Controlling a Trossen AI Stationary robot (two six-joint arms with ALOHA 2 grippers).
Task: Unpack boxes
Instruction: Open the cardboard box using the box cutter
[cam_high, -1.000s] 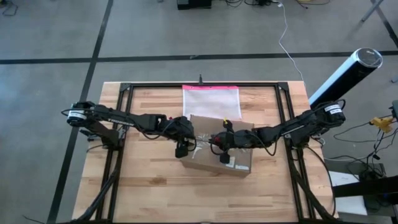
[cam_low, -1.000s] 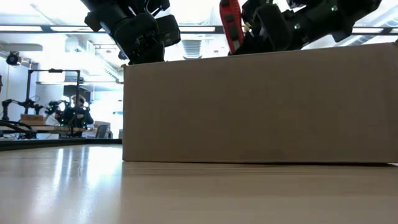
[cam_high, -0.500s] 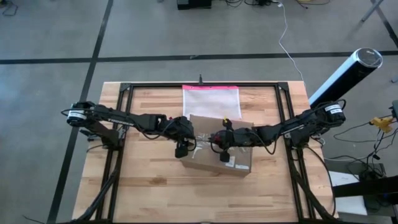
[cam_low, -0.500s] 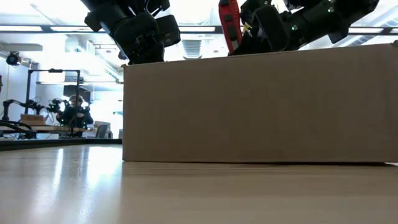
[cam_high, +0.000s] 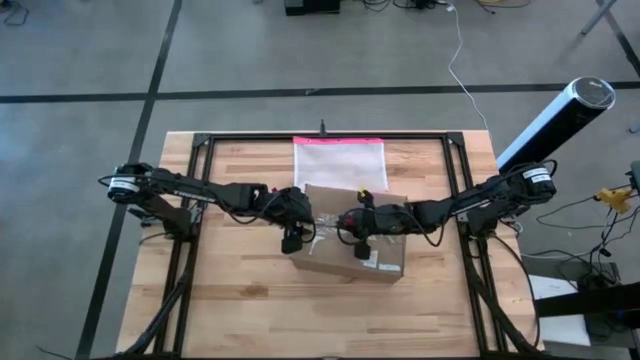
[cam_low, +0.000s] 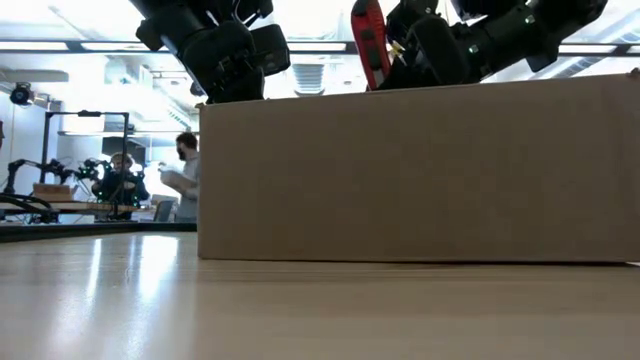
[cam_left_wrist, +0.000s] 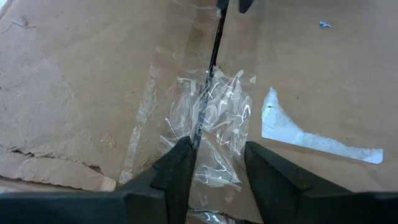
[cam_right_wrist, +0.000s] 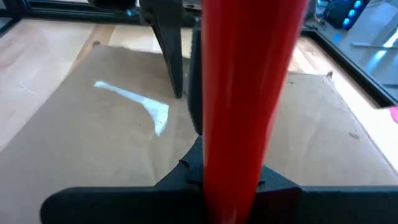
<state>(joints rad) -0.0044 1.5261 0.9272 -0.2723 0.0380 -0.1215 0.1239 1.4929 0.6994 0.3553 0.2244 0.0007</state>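
Your box (cam_high: 350, 245) sits mid-surface, flaps closed. Your right hand (cam_high: 352, 228) grips a red cutter (cam_right_wrist: 239, 93) over the taped seam (cam_left_wrist: 208, 93), likely to slit it; your left hand (cam_left_wrist: 214, 165), fingers parted, steadies the box top.

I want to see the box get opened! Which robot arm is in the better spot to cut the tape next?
Probably the right. The right gripper already holds a red-handled cutter over the box, by the taped seam. The left gripper is open over crumpled tape, holding nothing.
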